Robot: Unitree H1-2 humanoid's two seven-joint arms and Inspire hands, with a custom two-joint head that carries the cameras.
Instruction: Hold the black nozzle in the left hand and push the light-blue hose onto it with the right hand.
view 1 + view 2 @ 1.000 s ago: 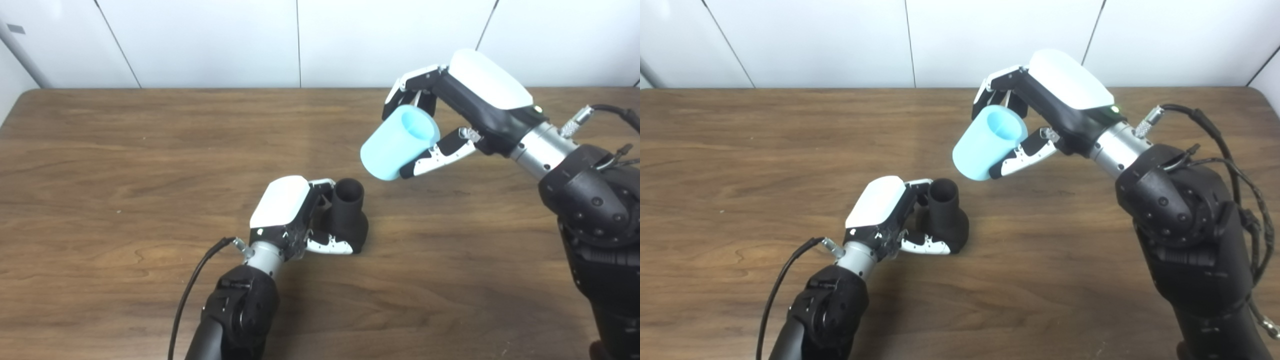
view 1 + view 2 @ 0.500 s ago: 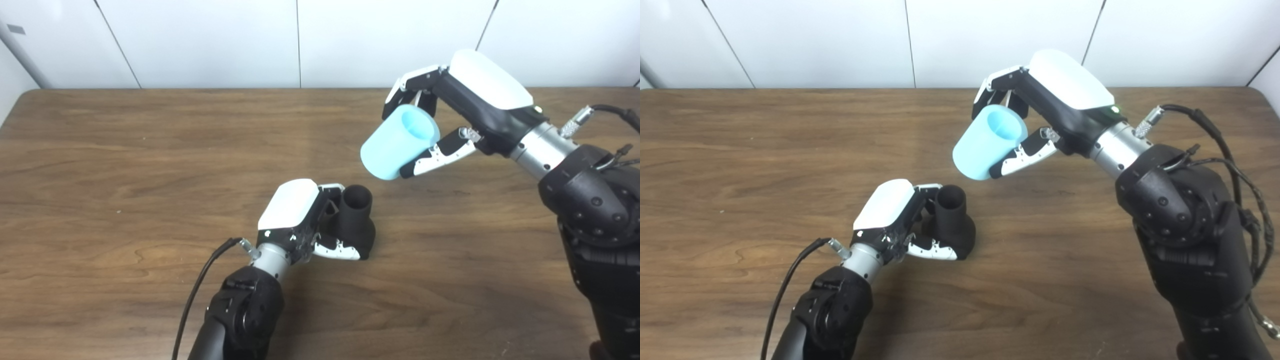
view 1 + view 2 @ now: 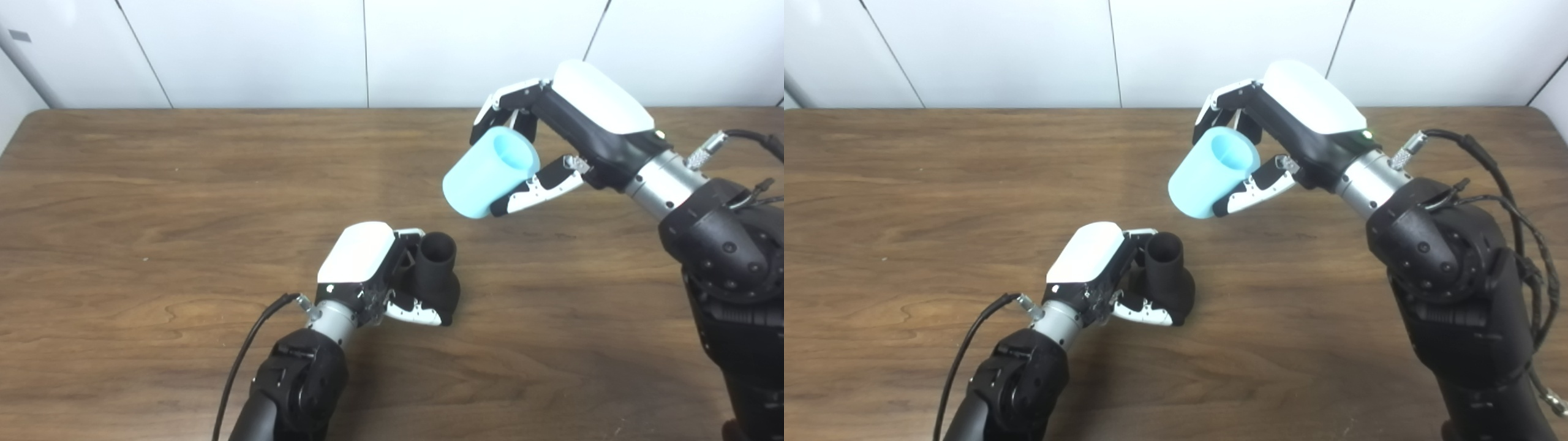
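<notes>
The black nozzle [image 3: 436,275] stands near the table's middle with its round opening pointing up and slightly right. My left hand [image 3: 367,269] is closing on it from the left, thumb across its wide base. Up and to the right, my right hand [image 3: 551,141] is shut on the light-blue hose [image 3: 487,174], a short thick tube held tilted above the table. The hose's open end faces up toward the hand; its lower end points down-left toward the nozzle. A clear gap separates hose and nozzle.
The brown wooden table [image 3: 153,202] spans the whole view, with a white panelled wall behind its far edge. A black cable [image 3: 245,352] trails from my left wrist. My bulky right forearm [image 3: 729,263] fills the right side.
My left hand has moved the nozzle a short way right and toward me across the table. The right hand and hose have barely shifted.
</notes>
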